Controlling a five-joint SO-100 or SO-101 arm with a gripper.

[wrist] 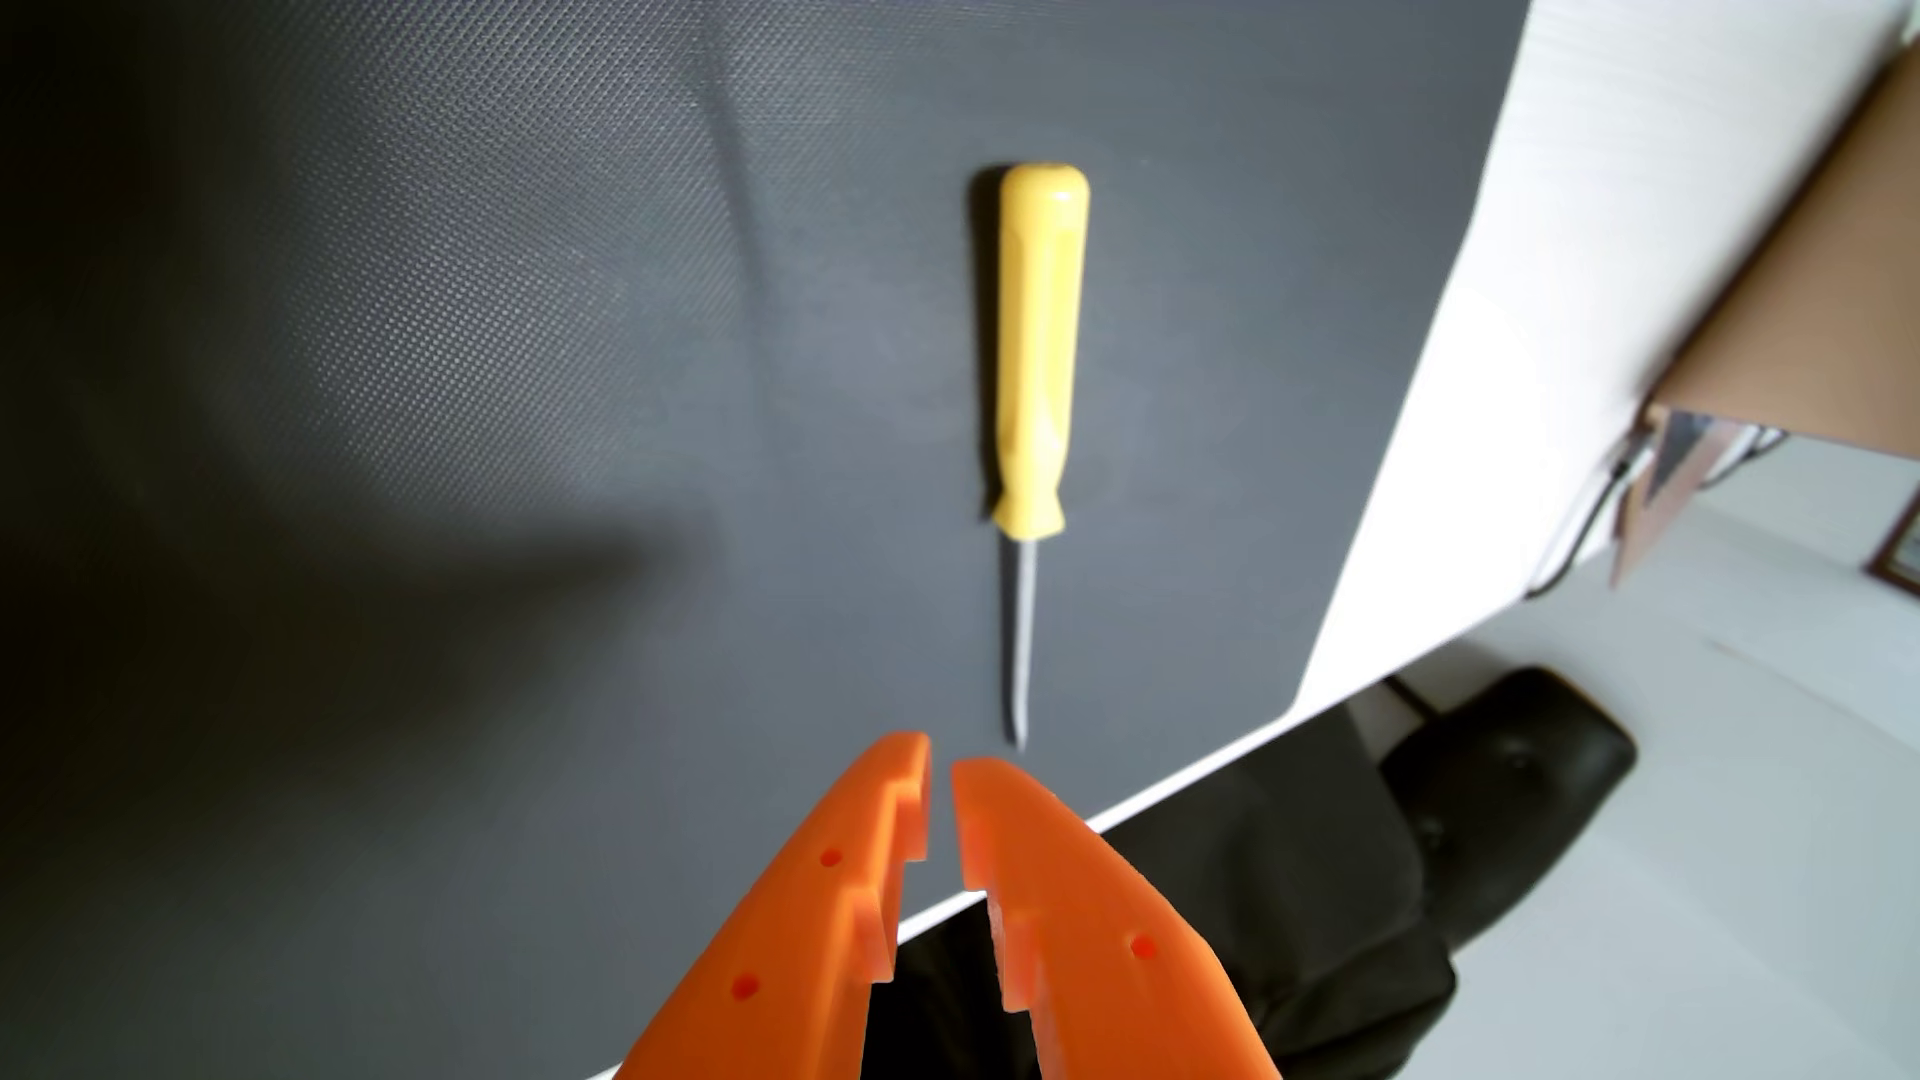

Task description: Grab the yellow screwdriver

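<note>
Wrist view: your tool [940,768] enters from the 6 o'clock edge, both orange fingers [831,914] tapering toward 12 o'clock. The tips stand almost together — a narrow slit between them, nothing gripped.

The yellow screwdriver [1034,353] lies flat on the dark textured mat [468,415], running along the 12-to-6 line. Handle end points to 12 o'clock; the thin metal shaft [1023,644] points to 6 o'clock. You will see the shaft tip just at 1 o'clock of the tool's tips, near but apart — no contact.

The picture is slightly blurred, so the blade type at the tip cannot be told.

The mat covers most of the desk; a white strip of desk [1475,415] shows at 3 o'clock of the screwdriver. Past the desk's edge, toward 4 to 5 o'clock, a black chair [1351,883] sits on a pale floor [1714,883]. A brown cardboard piece [1829,312] shows at the 2 o'clock corner.
</note>
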